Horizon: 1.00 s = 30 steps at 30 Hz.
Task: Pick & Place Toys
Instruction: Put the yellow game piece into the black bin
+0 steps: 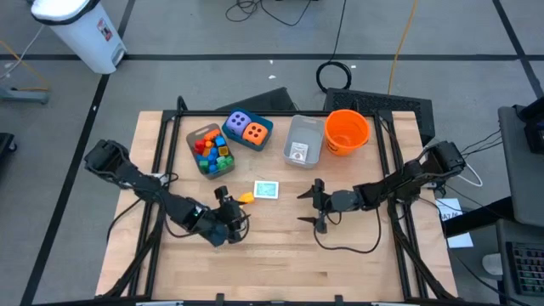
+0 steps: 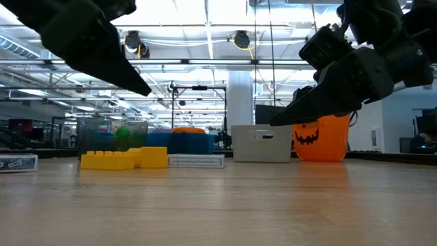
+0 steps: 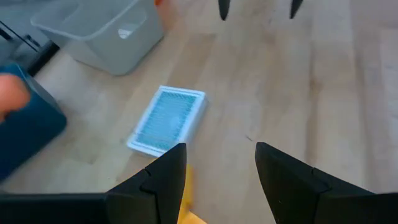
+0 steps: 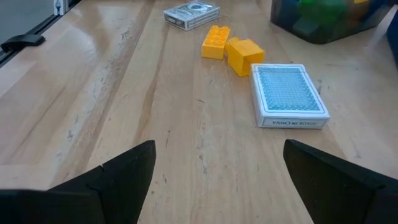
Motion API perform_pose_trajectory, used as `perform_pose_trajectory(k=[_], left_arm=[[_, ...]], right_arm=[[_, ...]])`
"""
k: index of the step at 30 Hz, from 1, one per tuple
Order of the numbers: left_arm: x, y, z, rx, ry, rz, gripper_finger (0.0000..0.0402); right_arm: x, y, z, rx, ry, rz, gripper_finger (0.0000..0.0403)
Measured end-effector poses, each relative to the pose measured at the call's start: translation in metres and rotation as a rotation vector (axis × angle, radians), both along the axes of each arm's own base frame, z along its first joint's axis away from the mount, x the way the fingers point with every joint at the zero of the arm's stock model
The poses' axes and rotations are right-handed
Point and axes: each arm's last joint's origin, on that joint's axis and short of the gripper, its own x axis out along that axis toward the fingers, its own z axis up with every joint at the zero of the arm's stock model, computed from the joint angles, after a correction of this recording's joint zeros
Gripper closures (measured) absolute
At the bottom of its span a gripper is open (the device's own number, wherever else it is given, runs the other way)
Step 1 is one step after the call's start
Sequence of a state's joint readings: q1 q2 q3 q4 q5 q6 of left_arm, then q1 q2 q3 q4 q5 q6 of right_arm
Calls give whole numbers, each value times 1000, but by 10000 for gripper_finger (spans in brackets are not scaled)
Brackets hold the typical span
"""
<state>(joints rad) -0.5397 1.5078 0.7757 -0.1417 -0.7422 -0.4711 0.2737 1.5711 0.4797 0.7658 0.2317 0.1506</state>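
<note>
Two yellow bricks (image 4: 214,42) (image 4: 244,55) lie flat on the table, next to a blue-backed deck of cards (image 4: 289,94), which also shows in the high view (image 1: 266,189). My left gripper (image 1: 236,208) is open and empty, just left of the yellow bricks (image 1: 246,197), with the deck (image 3: 166,119) ahead of its fingers. My right gripper (image 1: 308,206) is open and empty, right of the deck and facing it. A clear tub (image 1: 210,149) holds several coloured bricks. A purple and an orange die (image 1: 246,129) sit on the teal box.
A grey bin (image 1: 303,140) and the orange bucket (image 1: 346,130) stand at the back right. A second card box (image 4: 191,15) lies toward the table's left. Bare wood (image 1: 280,263) lies toward the near edge.
</note>
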Motion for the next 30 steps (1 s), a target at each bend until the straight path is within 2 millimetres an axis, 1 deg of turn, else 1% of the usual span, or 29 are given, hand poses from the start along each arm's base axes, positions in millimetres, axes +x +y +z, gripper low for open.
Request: perform_pose_trajectory(k=[3,6,13,18,22,30], left_arm=[[7,10,1,44,11,-10,202],[13,22,1,51,50,-32,202],[25,62,-4,-72,150,-46,201],[27,83,-7,-115,213,-48,198],[27,91,-8,-120,237,-41,175],[26,91,-9,-150,253,-59,111]], right_arm=[[0,-1,0,-19,-5,3,55],[2,-6,1,-35,-16,-9,55],[7,-31,3,-57,-26,-81,55],[9,-47,2,14,-20,-37,55],[10,-54,2,8,-20,-58,55],[10,-62,2,0,-20,-82,55]])
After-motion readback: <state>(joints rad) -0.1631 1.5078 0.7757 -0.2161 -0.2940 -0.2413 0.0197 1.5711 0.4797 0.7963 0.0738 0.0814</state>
